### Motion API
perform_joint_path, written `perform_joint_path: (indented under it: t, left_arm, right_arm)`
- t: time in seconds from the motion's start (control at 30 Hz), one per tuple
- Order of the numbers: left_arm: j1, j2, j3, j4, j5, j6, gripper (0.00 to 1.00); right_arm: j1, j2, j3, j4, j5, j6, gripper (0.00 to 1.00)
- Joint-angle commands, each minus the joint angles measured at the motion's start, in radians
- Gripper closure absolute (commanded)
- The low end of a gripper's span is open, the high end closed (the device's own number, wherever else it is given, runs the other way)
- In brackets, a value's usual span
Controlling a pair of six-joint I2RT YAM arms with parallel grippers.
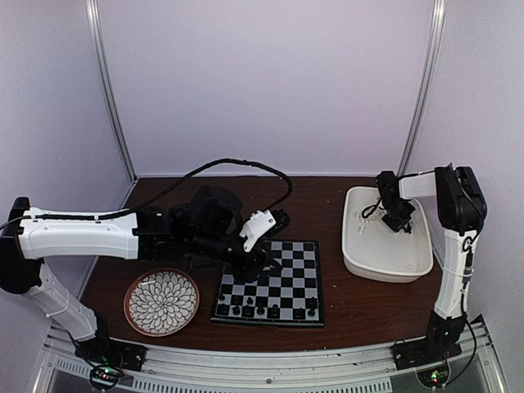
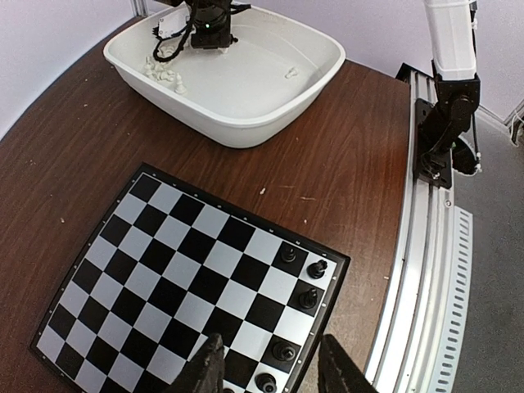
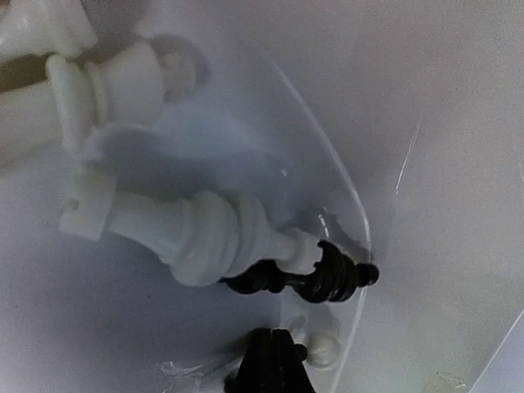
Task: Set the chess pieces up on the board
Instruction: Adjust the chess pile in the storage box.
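Pincer on the left arm (image 2: 270,352) hangs released over the board (image 2: 164,270), fingers parted and gripping nothing. Below it, black chess pieces (image 2: 309,297) stand in squares along the edge nearest the arm bases, probably the start of black's ranks. The right pincer (image 3: 266,364) is clenched, empty as far as shows, down inside the white tub (image 2: 270,90) among lying white pieces (image 3: 205,233) and one black piece (image 3: 323,278), apparently to fish out the next. Most squares are bare.

Wears smooth white shells on left arm (image 1: 78,233) and right arm (image 1: 454,246), black at the joints. Trails a black cable (image 1: 237,162) arching toward twelve o'clock. Ends in black-fingered left tool (image 2: 272,352). Carries green and red lights (image 1: 434,377) by black bases (image 1: 110,354) at six o'clock.
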Motion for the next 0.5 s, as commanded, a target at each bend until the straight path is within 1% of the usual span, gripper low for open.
perform_joint_path:
  t: [0.0, 0.13, 0.27, 0.33, 0.4, 0.47]
  left_arm:
    - [0.002, -0.041, -0.020, 0.041, 0.009, -0.015, 0.61]
    - [0.002, -0.040, -0.024, 0.050, 0.007, -0.017, 0.60]
    - [0.002, -0.025, -0.012, 0.050, 0.021, -0.014, 0.60]
    - [0.002, -0.020, -0.008, 0.048, 0.024, -0.013, 0.60]
    - [0.002, -0.018, -0.004, 0.045, 0.022, -0.011, 0.60]
    - [0.002, -0.018, -0.003, 0.040, 0.020, -0.010, 0.60]
  right_arm:
    - [0.004, 0.015, 0.006, -0.035, -0.061, 0.021, 1.00]
    - [0.012, -0.037, -0.039, -0.043, -0.147, 0.006, 1.00]
    - [0.042, -0.113, -0.067, -0.088, -0.293, -0.003, 1.00]
    - [0.046, -0.154, -0.065, -0.106, -0.349, 0.028, 1.00]
    - [0.043, -0.190, -0.051, -0.122, -0.374, 0.055, 1.00]
    - [0.043, -0.210, -0.028, -0.142, -0.349, 0.076, 0.98]
